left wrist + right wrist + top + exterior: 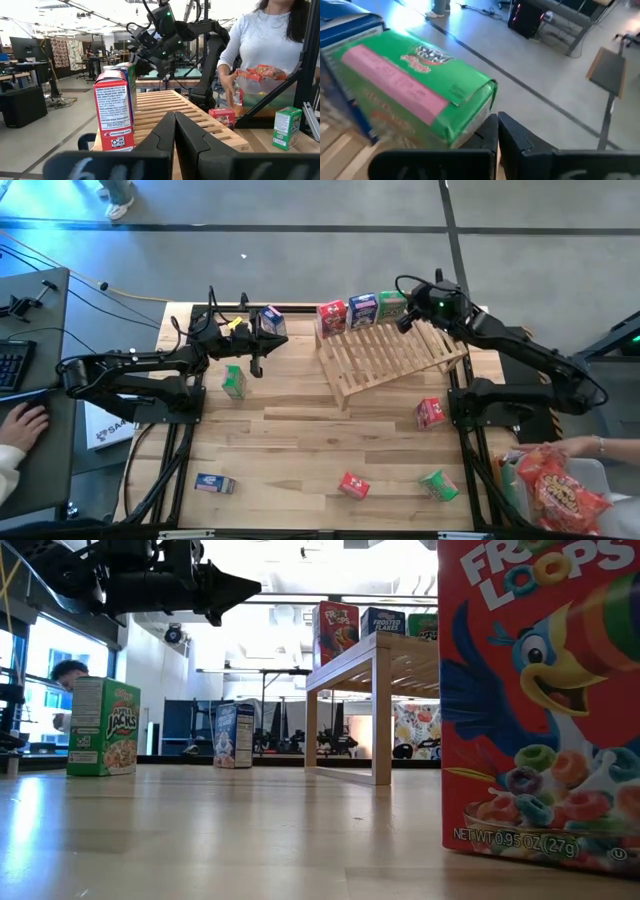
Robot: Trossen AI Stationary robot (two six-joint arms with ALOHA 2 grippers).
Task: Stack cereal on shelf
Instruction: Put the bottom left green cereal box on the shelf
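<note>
The slatted wooden shelf [395, 352] stands at the table's far middle. Three boxes stand on its far end: red [332, 315], blue [363, 310] and green [392, 304]. My right gripper [408, 321] is shut, right beside the green box [415, 95]. My left gripper [258, 348] is shut and empty above the table, between a standing blue box [272, 320] and a standing green box [234, 381]; its fingers [175, 127] point toward the shelf. Loose boxes lie on the table: red [430, 412], green [438, 484], red [353, 485] and blue [214, 483]. My right gripper's shut fingertips [492, 131] stand by a top corner of the green box [485, 97] on the shelf's far end. I cannot tell whether they touch it.
A person stands at the table's right edge, holding a red snack bag [560, 490] over a bin. Another person's hand [20, 425] rests by a keyboard at a desk on the left. Bare planks lie at the table's middle [300, 440].
</note>
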